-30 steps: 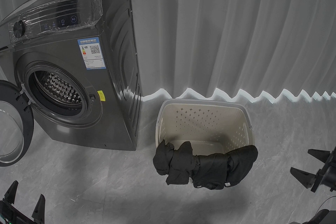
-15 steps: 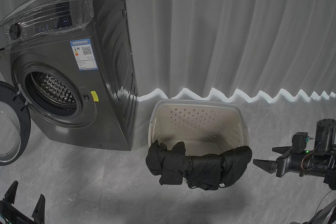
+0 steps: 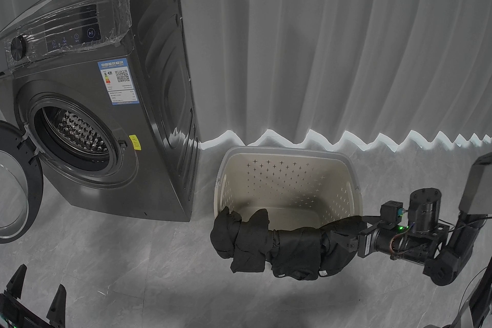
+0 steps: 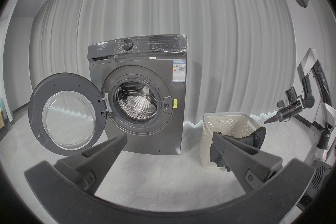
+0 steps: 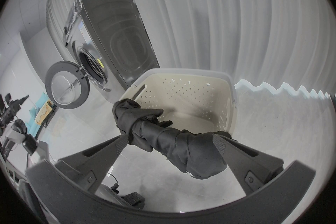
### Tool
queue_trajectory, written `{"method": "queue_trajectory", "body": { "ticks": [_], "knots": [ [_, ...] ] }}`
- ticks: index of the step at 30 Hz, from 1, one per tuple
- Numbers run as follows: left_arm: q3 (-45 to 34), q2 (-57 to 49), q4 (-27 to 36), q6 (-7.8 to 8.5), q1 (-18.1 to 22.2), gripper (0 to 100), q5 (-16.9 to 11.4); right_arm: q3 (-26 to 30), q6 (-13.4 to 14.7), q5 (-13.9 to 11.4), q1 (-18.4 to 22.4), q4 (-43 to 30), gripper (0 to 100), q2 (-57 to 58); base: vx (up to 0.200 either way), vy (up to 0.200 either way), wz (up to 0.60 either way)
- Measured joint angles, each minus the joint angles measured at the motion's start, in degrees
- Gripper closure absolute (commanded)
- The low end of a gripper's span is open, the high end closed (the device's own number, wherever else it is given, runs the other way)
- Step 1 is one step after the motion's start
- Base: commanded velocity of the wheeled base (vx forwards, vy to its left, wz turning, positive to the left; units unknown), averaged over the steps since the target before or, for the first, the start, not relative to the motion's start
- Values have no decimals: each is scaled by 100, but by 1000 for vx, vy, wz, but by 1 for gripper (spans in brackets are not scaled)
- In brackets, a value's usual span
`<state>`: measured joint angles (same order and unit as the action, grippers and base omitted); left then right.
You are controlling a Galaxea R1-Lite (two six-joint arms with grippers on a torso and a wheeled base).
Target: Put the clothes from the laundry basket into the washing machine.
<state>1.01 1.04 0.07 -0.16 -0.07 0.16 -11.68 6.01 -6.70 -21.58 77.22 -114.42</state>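
— Black clothes [image 3: 287,247] hang along the basket's [image 3: 287,154] front rim. Which arm?
— My right gripper [image 5: 169,139], wide, straddles their nearest end; they stretch straight away from it. Left gripper [image 4: 168,136], wide too, is well apart.

I see a washing machine [image 3: 159,88] of shiny grey metal, with crinkly clear plastic film [image 3: 122,19] on it. The basket [image 3: 287,179] is smooth pale plastic with little holes. The clothes [image 3: 292,249] are dark, matt cloth. The floor [image 3: 128,252] looks smooth and glossy.
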Motion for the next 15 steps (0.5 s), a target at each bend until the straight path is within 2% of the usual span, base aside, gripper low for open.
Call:
{"method": "queue_trajectory", "body": {
  "ticks": [7,15],
  "knots": [
    [0,0,2,5,0,0,0,-485,-2,514,-232,-85,0,-823,0,0,0],
    [0,0,2,9,-2,0,-5,-1018,-11,746,-269,-356,0,-1287,0,0,0]
  ]
}}
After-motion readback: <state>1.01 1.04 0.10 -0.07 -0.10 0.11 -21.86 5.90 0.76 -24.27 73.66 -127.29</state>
